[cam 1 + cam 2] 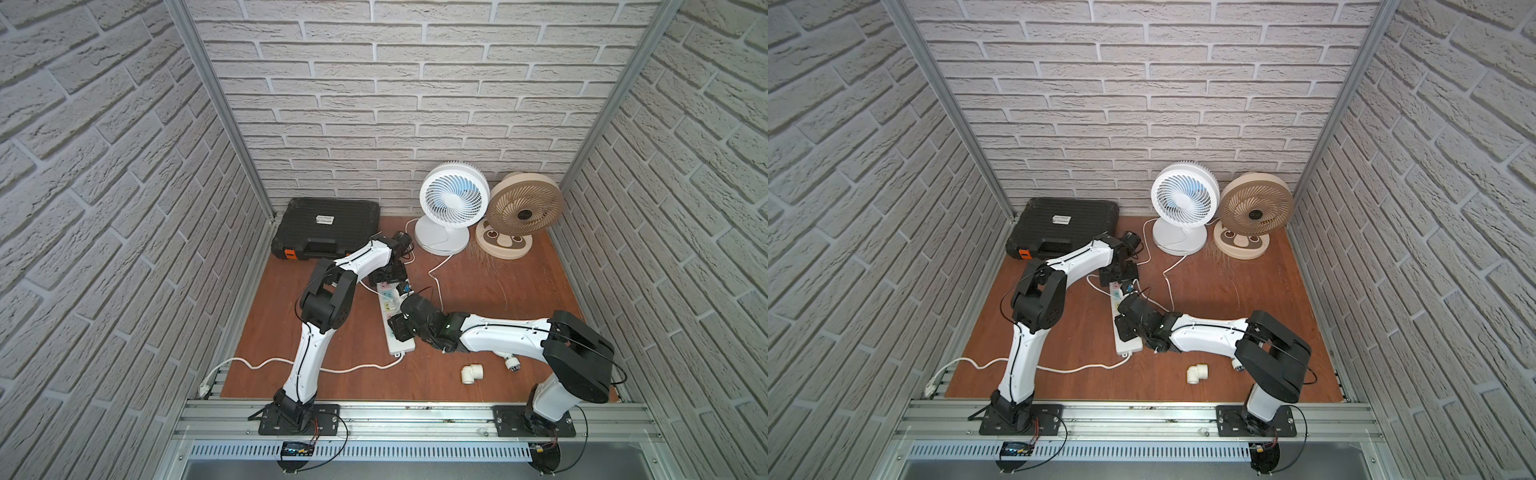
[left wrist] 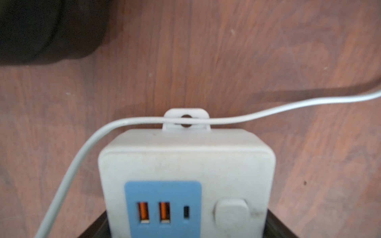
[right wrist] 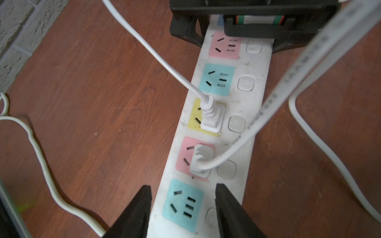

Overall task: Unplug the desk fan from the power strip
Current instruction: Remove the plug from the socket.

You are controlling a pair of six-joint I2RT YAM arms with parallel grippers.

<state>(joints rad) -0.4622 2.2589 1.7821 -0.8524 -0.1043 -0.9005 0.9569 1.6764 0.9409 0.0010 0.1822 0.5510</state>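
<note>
We found the wooden table (image 1: 498, 340) with the white fan (image 1: 453, 195) and the beige fan (image 1: 525, 208) parked against the back wall beside a black tool case (image 1: 328, 226), well clear of the arms' working space. The power strip (image 1: 398, 340) lay mid-table, lengthwise between the two arms, so each could reach an end. The left gripper (image 1: 388, 277) sat at the far end, its jaws closed against both sides of the strip. We judged this a brace, so that a pull would lift a plug and not the whole strip. The right gripper (image 3: 182, 186) hung over a bare teal socket panel (image 3: 183, 206), jaws partly apart and empty, just short of the plug in the pink socket (image 3: 201, 160). A second plug (image 3: 212, 117) stood in the yellow one beyond. Which cord ran to which fan we could not tell.
</note>
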